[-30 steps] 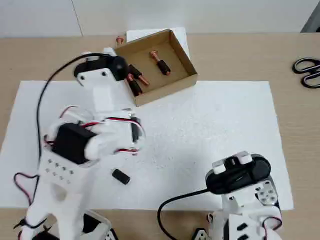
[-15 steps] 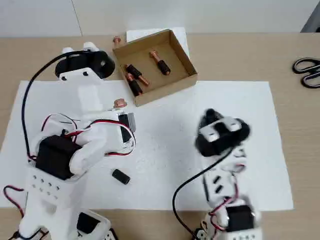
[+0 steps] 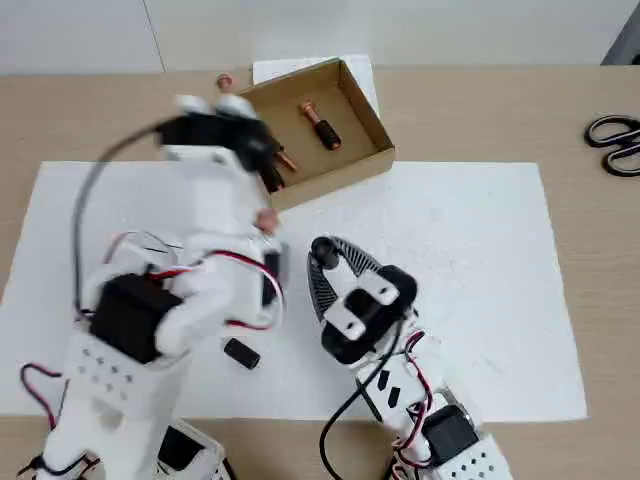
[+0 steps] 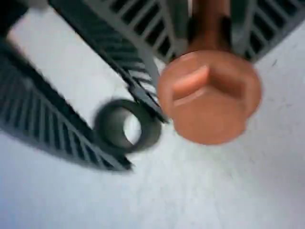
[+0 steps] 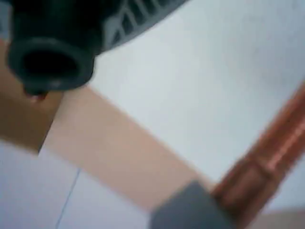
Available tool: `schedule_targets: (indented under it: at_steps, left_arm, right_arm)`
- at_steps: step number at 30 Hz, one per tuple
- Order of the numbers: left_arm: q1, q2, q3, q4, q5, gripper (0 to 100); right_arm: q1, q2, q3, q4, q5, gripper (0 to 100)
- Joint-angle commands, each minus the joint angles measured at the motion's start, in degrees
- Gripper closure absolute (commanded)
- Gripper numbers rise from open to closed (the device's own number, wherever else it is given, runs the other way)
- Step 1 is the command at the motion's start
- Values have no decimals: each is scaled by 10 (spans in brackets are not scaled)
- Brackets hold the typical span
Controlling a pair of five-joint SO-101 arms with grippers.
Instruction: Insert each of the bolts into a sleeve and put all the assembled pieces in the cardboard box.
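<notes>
My left gripper (image 3: pixel 266 224) is shut on a copper bolt (image 3: pixel 266 219) above the white mat, just in front of the cardboard box (image 3: pixel 372 118). In the left wrist view the bolt's hex head (image 4: pixel 209 98) sticks out between my fingers. My right gripper (image 3: pixel 325 262) is shut on a black sleeve (image 3: pixel 321 249), a short way right of the bolt. The sleeve's open end (image 4: pixel 126 126) sits beside the bolt head without touching it. The right wrist view has the sleeve (image 5: pixel 47 59) close up and the bolt (image 5: pixel 267 157) farther off. An assembled piece (image 3: pixel 321 125) lies in the box.
A second black sleeve (image 3: pixel 241 353) lies loose on the mat (image 3: pixel 470 260) near its front edge. One loose bolt (image 3: pixel 225 82) rests on the table behind the box. Scissors (image 3: pixel 615 140) lie at the far right. More pieces (image 3: pixel 285 160) in the box are partly hidden by the left arm.
The right arm has risen from the front right and swung left across the mat to meet the left gripper. The left arm has shifted right with its bolt.
</notes>
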Motion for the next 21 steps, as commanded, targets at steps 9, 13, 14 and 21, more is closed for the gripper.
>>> schedule_targets:
  at_steps: [9,13,14,21]
  left_arm:
    - [13,-18,81,-162,-132,994]
    - [14,-18,81,-226,-48,994]
    - [13,-18,81,-246,-19,994]
    - [-15,-19,83,-402,-25,994]
  right_arm:
    - [-1,-6,4,29,25,994]
    - [-1,-6,4,29,23,994]
    - [-1,-6,4,29,23,994]
    - [30,-6,4,29,20,994]
